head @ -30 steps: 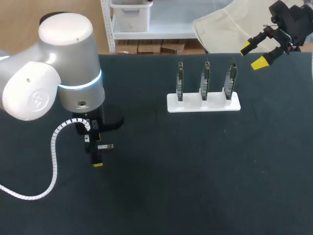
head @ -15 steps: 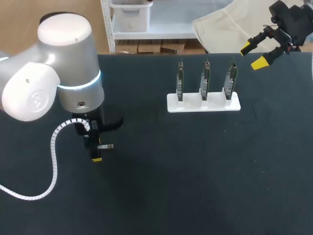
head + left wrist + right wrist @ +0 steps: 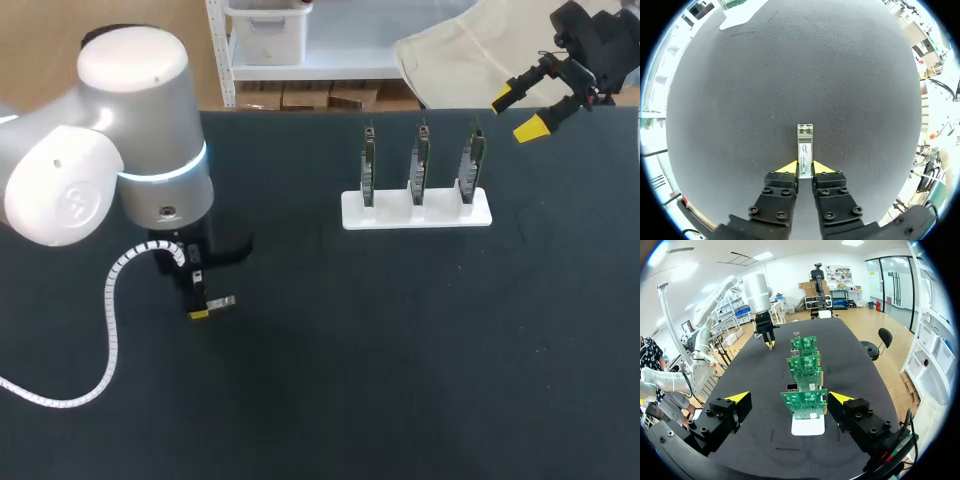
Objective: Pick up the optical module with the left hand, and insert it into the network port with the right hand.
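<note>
The optical module (image 3: 805,148), a small silver bar, lies on the black table (image 3: 400,350) at the left. My left gripper (image 3: 805,167) points straight down over it, and both yellow tips press its near end from two sides. In the head view the module (image 3: 223,301) sticks out to the right of the left gripper (image 3: 200,312). Three green circuit boards (image 3: 421,163) stand upright in a white holder (image 3: 416,212) at the back. The nearest board (image 3: 803,402) carries a metal port (image 3: 791,387). My right gripper (image 3: 518,112) hangs open, high at the back right, behind the boards.
A white coiled cable (image 3: 112,310) trails from my left arm across the table's left side. In the right wrist view my left arm (image 3: 760,295) stands far beyond the row of boards. Open black tabletop lies between the module and the holder.
My left gripper's fingers have closed from wide open onto the module, which shifted slightly on the table. The right arm has not moved.
</note>
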### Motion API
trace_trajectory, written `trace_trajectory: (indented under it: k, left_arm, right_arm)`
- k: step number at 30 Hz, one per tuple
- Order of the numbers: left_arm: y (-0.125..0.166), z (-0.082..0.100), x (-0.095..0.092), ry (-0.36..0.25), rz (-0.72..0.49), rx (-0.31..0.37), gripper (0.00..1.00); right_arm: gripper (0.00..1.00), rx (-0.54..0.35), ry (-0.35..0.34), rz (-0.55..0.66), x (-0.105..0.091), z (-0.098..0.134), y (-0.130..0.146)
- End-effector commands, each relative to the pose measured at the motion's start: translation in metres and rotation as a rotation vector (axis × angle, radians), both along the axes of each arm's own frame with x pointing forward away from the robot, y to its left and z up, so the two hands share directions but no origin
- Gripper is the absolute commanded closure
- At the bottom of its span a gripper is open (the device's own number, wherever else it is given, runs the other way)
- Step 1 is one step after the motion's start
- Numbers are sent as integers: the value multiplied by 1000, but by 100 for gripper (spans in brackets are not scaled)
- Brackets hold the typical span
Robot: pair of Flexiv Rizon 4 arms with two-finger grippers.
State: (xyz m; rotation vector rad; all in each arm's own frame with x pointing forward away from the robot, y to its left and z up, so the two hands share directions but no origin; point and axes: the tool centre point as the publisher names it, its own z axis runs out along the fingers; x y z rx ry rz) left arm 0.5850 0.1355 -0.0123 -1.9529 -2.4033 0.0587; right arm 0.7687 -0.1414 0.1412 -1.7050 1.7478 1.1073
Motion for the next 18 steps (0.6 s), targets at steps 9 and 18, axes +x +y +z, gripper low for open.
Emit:
trace_trajectory:
  k: [9, 18]
  left_arm:
    - [-11, 76, 21, -146, 35, -192, 100]
    - [-13, 108, 25, -226, 40, -254, 100]
  right_arm:
    - [0, 1, 3, 3, 2, 0, 0]
    - [0, 1, 3, 3, 2, 0, 0]
